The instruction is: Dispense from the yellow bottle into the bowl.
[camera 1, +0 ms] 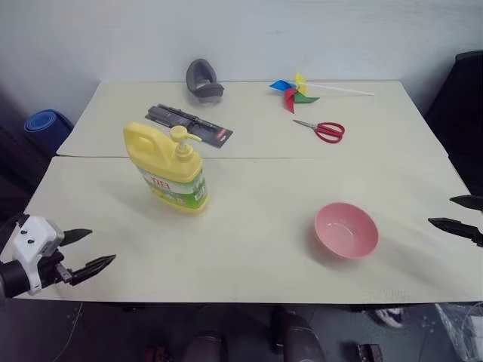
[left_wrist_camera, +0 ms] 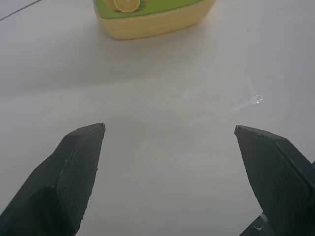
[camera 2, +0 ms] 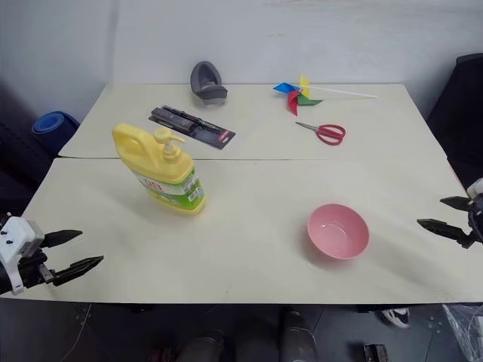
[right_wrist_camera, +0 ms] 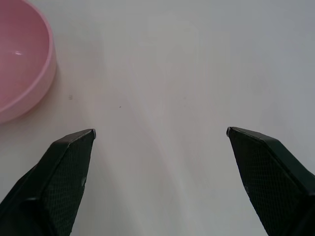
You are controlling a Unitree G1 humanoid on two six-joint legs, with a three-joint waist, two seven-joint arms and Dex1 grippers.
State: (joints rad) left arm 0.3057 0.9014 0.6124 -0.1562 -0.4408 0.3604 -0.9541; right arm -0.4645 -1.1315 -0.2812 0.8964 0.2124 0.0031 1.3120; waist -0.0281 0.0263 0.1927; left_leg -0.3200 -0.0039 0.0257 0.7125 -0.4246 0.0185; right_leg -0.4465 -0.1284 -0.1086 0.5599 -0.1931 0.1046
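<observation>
Left eye view | yellow bottle [camera 1: 167, 167] well beyond left gripper [camera 1: 96, 250] | gripper spread, empty

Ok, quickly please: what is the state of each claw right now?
Left claw: open, holding nothing, above the table near the bottle.
Right claw: open, holding nothing, near the bowl.

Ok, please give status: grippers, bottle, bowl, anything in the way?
Left gripper and right gripper open, empty. Yellow bottle upright, apart from pink bowl. Nothing between them.
</observation>
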